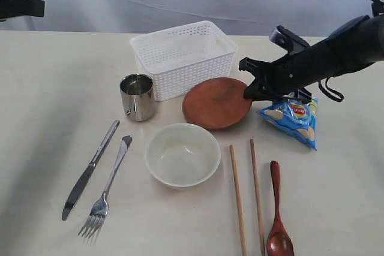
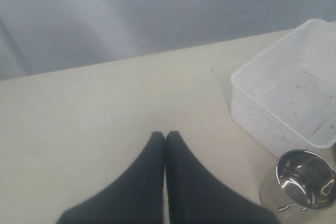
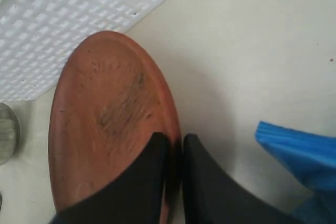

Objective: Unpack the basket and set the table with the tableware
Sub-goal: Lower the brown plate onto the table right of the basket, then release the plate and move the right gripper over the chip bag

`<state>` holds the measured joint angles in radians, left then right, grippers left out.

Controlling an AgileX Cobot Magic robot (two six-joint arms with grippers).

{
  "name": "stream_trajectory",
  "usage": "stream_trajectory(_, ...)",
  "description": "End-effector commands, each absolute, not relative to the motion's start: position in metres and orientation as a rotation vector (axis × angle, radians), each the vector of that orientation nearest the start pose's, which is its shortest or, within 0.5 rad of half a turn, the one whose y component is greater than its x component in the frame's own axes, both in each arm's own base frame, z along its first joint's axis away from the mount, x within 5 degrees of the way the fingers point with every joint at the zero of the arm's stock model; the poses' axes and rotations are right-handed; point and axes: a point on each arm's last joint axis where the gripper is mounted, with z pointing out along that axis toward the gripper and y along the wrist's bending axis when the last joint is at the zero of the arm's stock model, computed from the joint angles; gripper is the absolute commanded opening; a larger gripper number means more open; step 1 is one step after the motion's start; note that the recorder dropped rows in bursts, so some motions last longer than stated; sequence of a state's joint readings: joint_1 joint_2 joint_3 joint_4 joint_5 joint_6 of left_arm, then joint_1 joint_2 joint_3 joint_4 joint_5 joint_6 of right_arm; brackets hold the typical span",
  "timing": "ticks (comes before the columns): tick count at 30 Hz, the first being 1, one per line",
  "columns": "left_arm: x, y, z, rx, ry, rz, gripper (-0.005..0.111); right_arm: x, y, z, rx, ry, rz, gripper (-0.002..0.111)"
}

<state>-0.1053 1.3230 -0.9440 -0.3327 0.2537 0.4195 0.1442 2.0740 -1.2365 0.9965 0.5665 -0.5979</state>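
Black right fingers (image 3: 152, 166) are closed to a narrow slit on the rim of the reddish-brown plate (image 3: 105, 114). One finger lies over the plate's upper face and the other sits outside its edge. In the exterior view the grip is on the plate's right edge. Whether that edge is lifted off the table (image 1: 54, 88) cannot be told.

The blue chips bag (image 1: 294, 118) lies just beside those fingers, partly under the right arm (image 1: 324, 55). The white basket (image 1: 192, 79) stands just behind the plate, its long side facing the camera.

The left fingers (image 2: 152, 156) are pressed together with nothing between them. They hang over bare table, with the basket and the steel cup (image 1: 138, 97) off to one side.

The cup stands upright just beside the basket's front left corner. The cream bowl (image 1: 180, 157) sits upright in front of the plate, close to it. Left of the bowl, the steel fork (image 1: 111, 187) and knife (image 1: 90, 169) lie side by side, with the knife farther out. Right of the bowl lie the two wooden chopsticks (image 1: 238, 199), nearly parallel. The dark wooden spoon (image 1: 278, 208) lies just beyond them, its scoop toward the near edge.
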Motion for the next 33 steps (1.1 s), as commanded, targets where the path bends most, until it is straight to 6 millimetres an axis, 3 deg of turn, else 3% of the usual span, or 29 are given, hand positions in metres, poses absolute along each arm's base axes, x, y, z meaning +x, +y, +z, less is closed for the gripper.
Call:
stream_trajectory(1, 0.291, -0.038, 0.306, 0.24, 2.094, -0.105, 0.0, 0.397, 0.097, 0.124, 0.04, 2.686, 0.744, 0.0)
stream_trajectory(10, 0.291, -0.038, 0.306, 0.24, 2.096, -0.105, 0.0, 0.396, 0.093, 0.121, 0.041, 2.72, 0.679, 0.003)
stream_trajectory(12, 0.291, -0.038, 0.306, 0.24, 2.096, -0.105, 0.0, 0.396, 0.093, 0.121, 0.036, 2.721, 0.679, 0.012)
stream_trajectory(15, 0.291, -0.038, 0.306, 0.24, 2.096, -0.105, 0.0, 0.396, 0.093, 0.124, 0.033, 2.713, 0.679, 0.047)
stream_trajectory(16, 0.291, -0.038, 0.306, 0.24, 2.096, -0.105, 0.0, 0.396, 0.093, 0.129, 0.03, 2.701, 0.68, 0.052)
stream_trajectory(17, 0.291, -0.038, 0.306, 0.24, 2.096, -0.105, 0.0, 0.396, 0.094, 0.135, 0.024, 2.689, 0.683, 0.052)
stream_trajectory(21, 0.291, -0.038, 0.306, 0.24, 2.096, -0.105, 0.0, 0.39, 0.099, 0.195, -0.151, 2.602, 0.758, 0.051)
stream_trajectory(22, 0.291, -0.038, 0.306, 0.241, 2.098, -0.106, 0.0, 0.383, 0.095, 0.212, -0.258, 2.591, 0.674, 0.051)
stream_trajectory(24, 0.291, -0.038, 0.306, 0.242, 2.1, -0.107, 0.0, 0.376, 0.079, 0.225, -0.238, 2.643, 0.434, 0.051)
stream_trajectory(28, 0.291, -0.038, 0.306, 0.242, 2.1, -0.107, 0.0, 0.37, 0.064, 0.225, -0.153, 2.737, 0.224, 0.051)
stream_trajectory(33, 0.291, -0.038, 0.306, 0.242, 2.1, -0.107, 0.0, 0.363, 0.065, 0.212, -0.145, 2.773, 0.22, 0.051)
